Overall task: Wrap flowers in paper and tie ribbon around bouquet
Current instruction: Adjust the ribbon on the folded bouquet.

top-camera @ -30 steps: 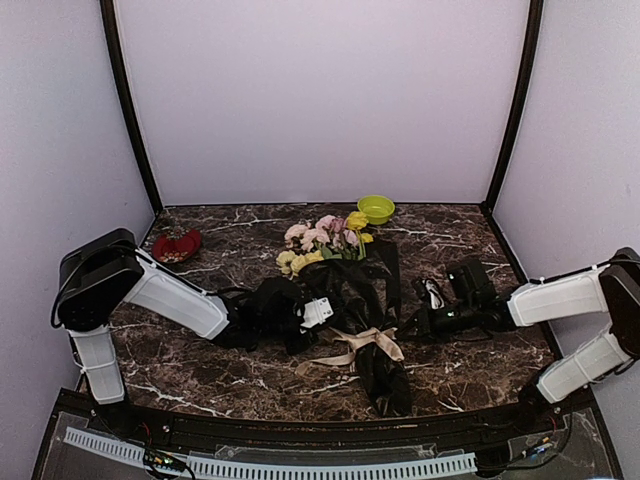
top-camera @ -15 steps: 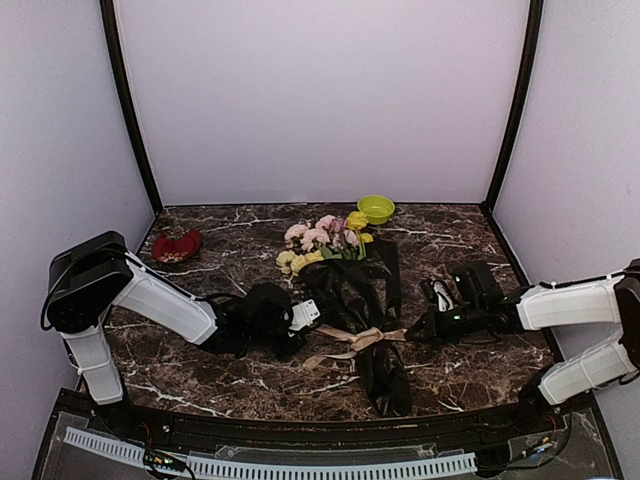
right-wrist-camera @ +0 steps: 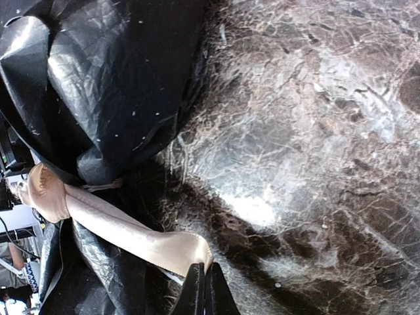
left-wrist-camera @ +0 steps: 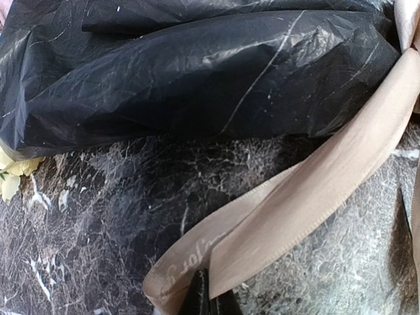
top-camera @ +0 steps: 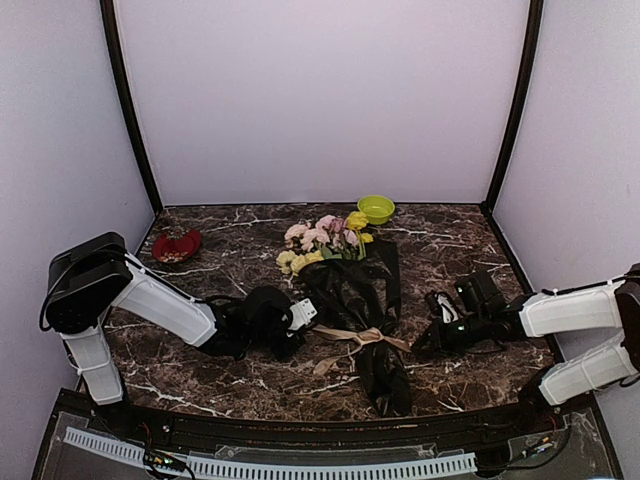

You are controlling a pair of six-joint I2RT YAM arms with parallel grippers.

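Beige ribbon (top-camera: 362, 338) circles bouquet (top-camera: 350, 290), ends clenched in left tool (left-wrist-camera: 209, 298) and right tool (right-wrist-camera: 205, 289)

Dark marbled table (top-camera: 470, 235), white veins. Lime-green bowl (top-camera: 376, 209) at the table's back edge, a bit right of centre; red dish (top-camera: 176, 245) near the table's back-left corner, contents unclear. Plain lilac walls (top-camera: 320, 100) enclose the table on three sides.

The bottom edge is cutting off the left gripper (left-wrist-camera: 209, 298), showing only its fingertips. Up and right of them, the ribbon (left-wrist-camera: 308, 203) is running out past the right edge. The right gripper (right-wrist-camera: 205, 292) is likewise being cropped below. The paper (top-camera: 350, 290) is hiding the stems of the flowers (top-camera: 325, 240).
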